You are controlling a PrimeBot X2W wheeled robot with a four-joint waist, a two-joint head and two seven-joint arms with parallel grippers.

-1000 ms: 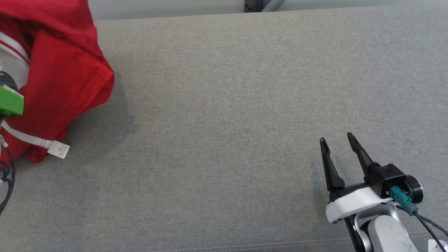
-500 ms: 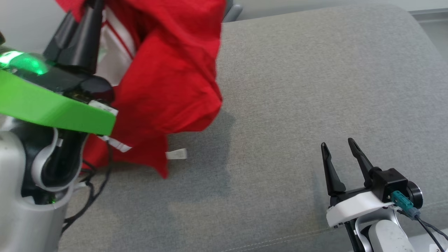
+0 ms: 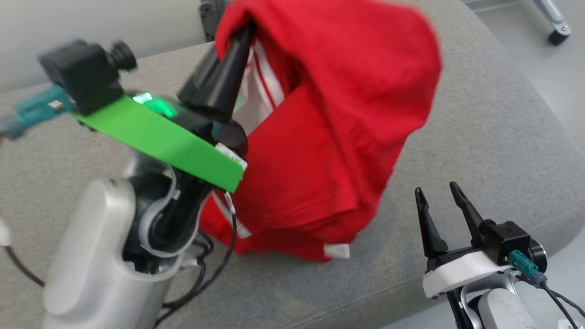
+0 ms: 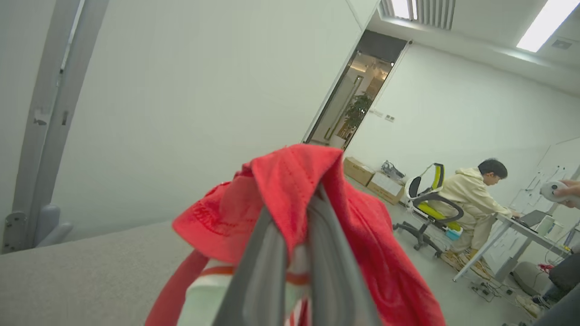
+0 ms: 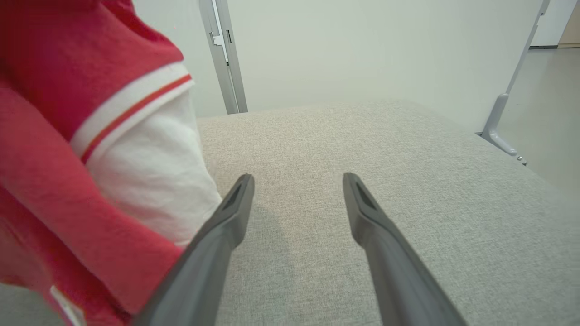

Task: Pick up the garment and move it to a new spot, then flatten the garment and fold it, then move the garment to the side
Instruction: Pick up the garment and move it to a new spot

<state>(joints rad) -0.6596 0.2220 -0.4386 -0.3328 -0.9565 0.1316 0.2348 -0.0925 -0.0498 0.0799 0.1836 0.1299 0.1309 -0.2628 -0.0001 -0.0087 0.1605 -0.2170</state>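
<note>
The left gripper (image 3: 237, 45), clamped on a fold of the red cloth garment with white striped trim (image 3: 329, 137), lifts it at twelve o'clock over the grey fabric cushion (image 3: 484, 137) for carrying. At four o'clock the right gripper (image 3: 439, 195) gapes empty, likely awaiting flattening.

Grey fabric cushion (image 3: 493, 137) in a white-walled office.
Beyond it, a person (image 4: 471, 201) in a cream hoodie seated on a yellow-green office chair (image 4: 430, 209), cardboard boxes (image 4: 371, 179) near an open doorway (image 4: 358, 99), grey metal post (image 5: 224, 59) behind.
</note>
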